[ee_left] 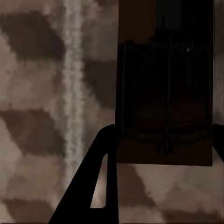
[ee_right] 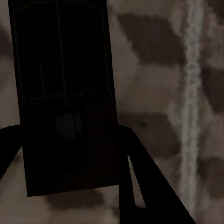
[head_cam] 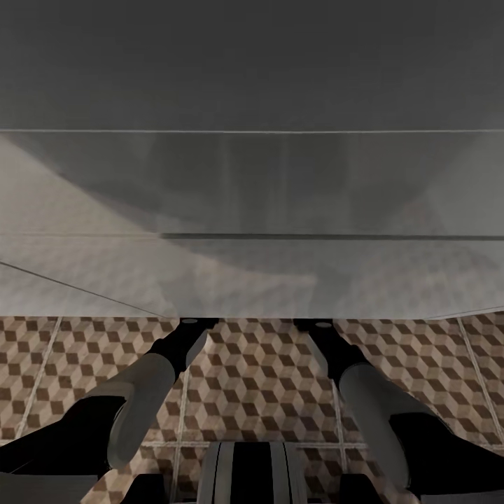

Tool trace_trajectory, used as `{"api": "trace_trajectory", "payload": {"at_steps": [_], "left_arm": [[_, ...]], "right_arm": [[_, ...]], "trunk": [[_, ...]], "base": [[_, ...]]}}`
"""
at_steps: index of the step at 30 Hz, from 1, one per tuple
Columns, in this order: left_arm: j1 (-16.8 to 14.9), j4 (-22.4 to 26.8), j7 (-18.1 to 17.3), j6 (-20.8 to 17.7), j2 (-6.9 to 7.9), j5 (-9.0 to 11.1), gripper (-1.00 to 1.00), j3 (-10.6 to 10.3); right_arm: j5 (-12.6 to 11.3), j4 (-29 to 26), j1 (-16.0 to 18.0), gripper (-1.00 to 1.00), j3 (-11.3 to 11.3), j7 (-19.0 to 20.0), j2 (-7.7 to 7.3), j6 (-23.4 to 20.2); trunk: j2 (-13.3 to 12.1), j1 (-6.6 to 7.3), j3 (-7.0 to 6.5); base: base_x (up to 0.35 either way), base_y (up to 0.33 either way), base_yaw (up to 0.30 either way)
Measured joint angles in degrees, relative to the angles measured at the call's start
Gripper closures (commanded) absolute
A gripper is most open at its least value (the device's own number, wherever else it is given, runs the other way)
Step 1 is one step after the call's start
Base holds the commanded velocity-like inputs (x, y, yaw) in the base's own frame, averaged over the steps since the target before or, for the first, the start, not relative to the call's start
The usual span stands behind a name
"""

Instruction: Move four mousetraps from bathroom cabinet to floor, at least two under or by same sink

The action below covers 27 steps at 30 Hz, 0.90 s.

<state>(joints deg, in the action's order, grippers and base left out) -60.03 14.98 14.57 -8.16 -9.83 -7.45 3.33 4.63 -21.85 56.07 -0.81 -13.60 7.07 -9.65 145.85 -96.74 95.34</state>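
Lying between the dark fingers (ee_left: 100,172) of the left tool (ee_left: 163,177), a mousetrap (ee_left: 163,93) is showing as a flat brown wooden board with dark wire loops, a coiled spring near one end and a dim reddish patch under the wire. No writing can be read on it. The left tool is gripping this board over the cube-patterned bathroom floor (ee_left: 37,116), beside a pale grout line. A second mousetrap (ee_right: 63,93), shadowed almost black with its wire frame faintly visible, is sitting clamped in the right tool (ee_right: 65,158). Both forearms are reaching forward beneath a broad grey-white overhanging surface (head_cam: 252,210), above the tiles.
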Motion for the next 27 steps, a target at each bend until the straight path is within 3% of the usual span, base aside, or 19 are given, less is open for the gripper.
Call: {"api": "trace_trajectory", "payload": {"at_steps": [9, 27], "left_arm": [[0.0, -0.9, 0.0, -0.2, 0.03, 0.0, 1.0, 0.0], [0.0, -1.0, 0.0, -0.1, 0.03, -0.2, 1.0, 0.0]], "right_arm": [[-1.6, 2.9, 1.4, 1.0, 0.0, 0.0, -0.04, 0.2], [-1.9, 5.2, 1.5, 1.0, 0.0, 0.0, -0.32, 0.2]], "trunk": [[0.0, 0.0, 0.0], [0.0, 0.0, 0.0]], "base": [[0.0, 0.0, 0.0], [0.0, 0.0, 0.0]]}}
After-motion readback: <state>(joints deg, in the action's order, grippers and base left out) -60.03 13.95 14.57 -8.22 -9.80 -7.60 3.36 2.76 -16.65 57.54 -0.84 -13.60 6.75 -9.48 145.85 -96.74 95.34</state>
